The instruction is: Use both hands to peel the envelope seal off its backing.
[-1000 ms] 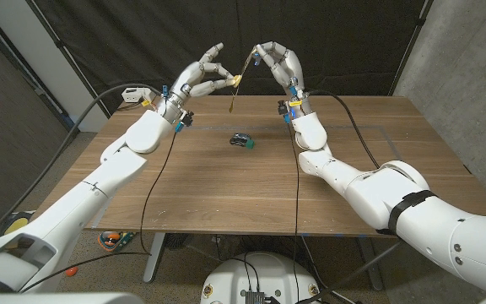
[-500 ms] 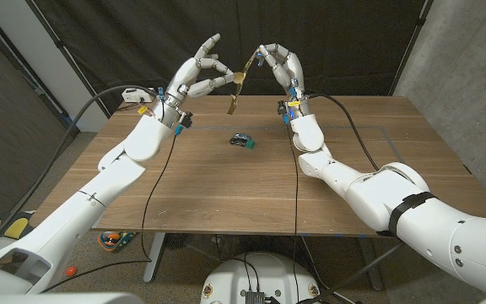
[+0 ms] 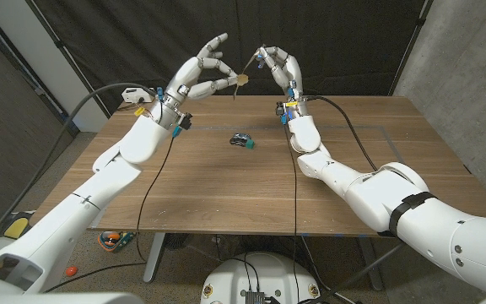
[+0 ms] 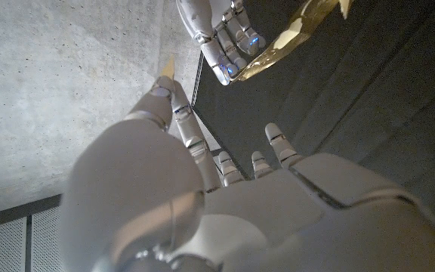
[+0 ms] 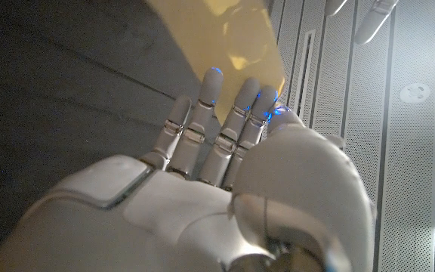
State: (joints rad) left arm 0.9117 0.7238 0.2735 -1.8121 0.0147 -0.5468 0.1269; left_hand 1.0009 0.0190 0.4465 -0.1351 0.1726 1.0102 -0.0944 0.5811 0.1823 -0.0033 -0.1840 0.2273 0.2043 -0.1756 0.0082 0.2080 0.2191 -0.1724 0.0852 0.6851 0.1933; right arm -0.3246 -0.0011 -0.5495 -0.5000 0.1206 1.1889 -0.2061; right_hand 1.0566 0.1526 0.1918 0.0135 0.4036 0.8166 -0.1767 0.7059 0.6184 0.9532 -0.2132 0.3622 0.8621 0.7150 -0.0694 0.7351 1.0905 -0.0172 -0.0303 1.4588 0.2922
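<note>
Gold envelope seal held in the air above the bench's far edge, between two robot hands.

The left hand pinches the round seal and the right hand pinches the separate strip; a small dark object lies on the bench below.

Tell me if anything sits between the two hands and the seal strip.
Nothing visible does. The left hand pinches the round seal and the right hand pinches the yellow strip above the table; the small dark object lies well below.
</note>
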